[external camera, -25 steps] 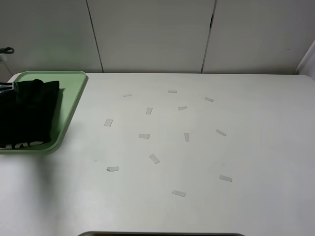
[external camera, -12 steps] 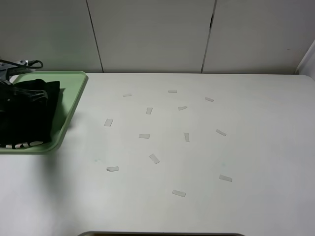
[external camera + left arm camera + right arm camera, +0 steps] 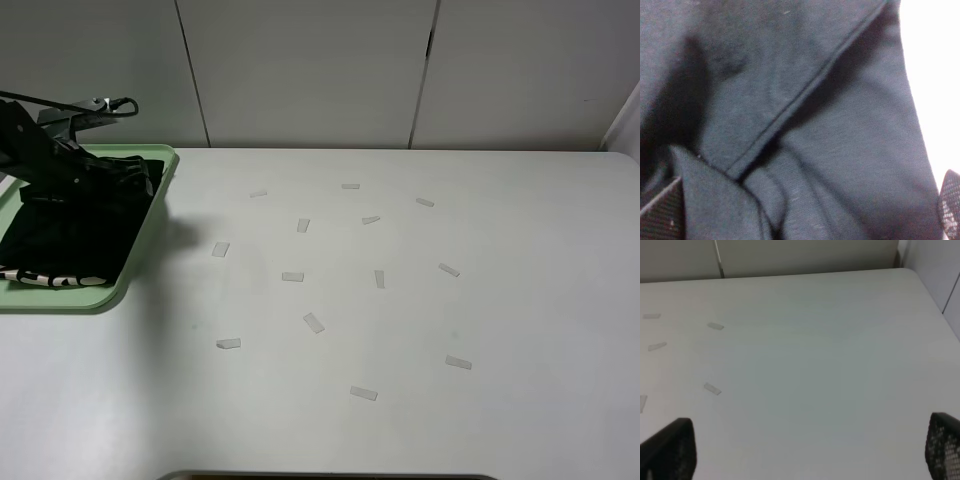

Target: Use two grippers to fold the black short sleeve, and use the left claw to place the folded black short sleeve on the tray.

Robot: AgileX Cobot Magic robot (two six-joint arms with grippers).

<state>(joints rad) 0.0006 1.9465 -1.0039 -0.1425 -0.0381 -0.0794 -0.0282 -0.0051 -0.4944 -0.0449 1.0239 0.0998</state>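
The black short sleeve [image 3: 70, 232] lies folded on the pale green tray [image 3: 143, 243] at the table's far left, with its pale letters [image 3: 40, 279] along the near edge. My left gripper [image 3: 127, 179] hangs low over the shirt's far right corner. In the left wrist view black cloth [image 3: 790, 100] fills the picture and the left gripper [image 3: 805, 212] is open, its fingertips [image 3: 660, 215] far apart at the frame's edges. My right gripper [image 3: 805, 450] is also open over bare table, holding nothing. It is out of the exterior high view.
Several pale tape strips [image 3: 314, 322] are scattered over the middle of the white table [image 3: 500, 300], and some tape strips [image 3: 712, 388] show in the right wrist view. Pale cabinet panels [image 3: 310, 70] stand behind the table. A dark edge [image 3: 330, 476] runs along the front.
The left arm has swung in from the left edge and now stands over the tray. The shirt has shifted and spread toward the tray's right rim.
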